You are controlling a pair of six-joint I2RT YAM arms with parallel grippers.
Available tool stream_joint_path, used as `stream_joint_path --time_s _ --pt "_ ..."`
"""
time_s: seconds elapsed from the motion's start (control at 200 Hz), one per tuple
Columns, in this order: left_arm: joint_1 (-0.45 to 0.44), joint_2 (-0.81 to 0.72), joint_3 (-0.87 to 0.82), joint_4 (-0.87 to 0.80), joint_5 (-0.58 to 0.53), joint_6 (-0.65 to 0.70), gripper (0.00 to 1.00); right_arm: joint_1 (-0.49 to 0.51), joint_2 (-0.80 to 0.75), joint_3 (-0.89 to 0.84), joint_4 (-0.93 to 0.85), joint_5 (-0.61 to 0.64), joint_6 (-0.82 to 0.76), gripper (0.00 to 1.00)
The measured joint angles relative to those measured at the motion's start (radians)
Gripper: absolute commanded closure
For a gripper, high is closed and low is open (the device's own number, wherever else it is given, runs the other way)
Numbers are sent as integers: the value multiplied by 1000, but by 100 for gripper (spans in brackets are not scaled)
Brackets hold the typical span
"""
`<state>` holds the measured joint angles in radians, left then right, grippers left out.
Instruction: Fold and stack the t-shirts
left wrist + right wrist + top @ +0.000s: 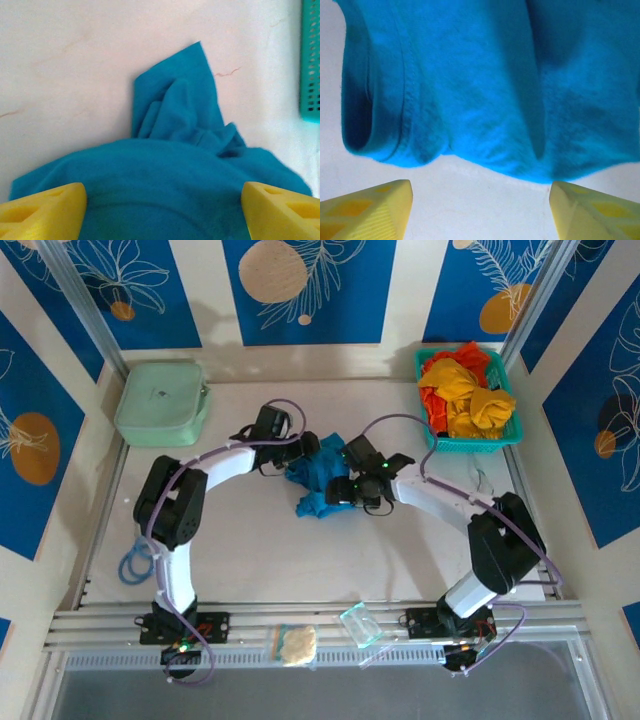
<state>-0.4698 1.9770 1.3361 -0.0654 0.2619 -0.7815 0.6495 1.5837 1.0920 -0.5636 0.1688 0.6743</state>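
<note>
Yellow fingers (370,210) of the right gripper (481,192) stand wide apart over bare table (480,220). The teal-blue t-shirt (485,90) lies just ahead of their tips, its hemmed sleeve opening toward their left. Beyond that, the left gripper (162,200) is likewise spread wide, with the same crumpled shirt spanning the gap between its fingers (45,210) and a peak of cloth rising ahead of them. Farther off, beyond and to the right of the right gripper, a teal mesh basket (470,446) holds yellow-orange and red t-shirts (465,390). A pale green zip case (160,402) sits well left of the left gripper.
</note>
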Motion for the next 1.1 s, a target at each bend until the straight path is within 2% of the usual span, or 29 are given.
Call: stream_joint_path --time_s 0.04,0.075,0.15,0.205,0.36,0.475,0.69,0.77,0.841,1.001,1.101 --pt "0 19 0 37 10 -14 26 12 19 6 9 16 7 29" --pt "0 35 0 63 18 -26 34 23 36 15 11 32 11 29" --pt "0 73 -2 109 32 -56 59 58 64 45 -1 78 11 29" --pt "0 94 -5 132 45 -60 74 98 75 81 -24 120 10 30" --pt "0 101 -14 152 54 -71 100 219 85 208 -89 227 8 34" --pt "0 95 -14 154 56 -73 100 258 114 277 -134 275 11 39" --pt "0 39 -22 135 56 -55 100 253 275 343 -186 338 16 53" --pt "0 10 -23 126 55 -47 100 251 332 354 -197 357 22 72" --pt "0 -16 -23 112 55 -33 100 251 362 361 -208 373 26 100" --pt "0 -90 -23 45 38 8 100 258 347 373 -221 393 15 100" --pt "0 -171 -23 -42 -5 60 100 280 290 379 -220 358 -39 100"
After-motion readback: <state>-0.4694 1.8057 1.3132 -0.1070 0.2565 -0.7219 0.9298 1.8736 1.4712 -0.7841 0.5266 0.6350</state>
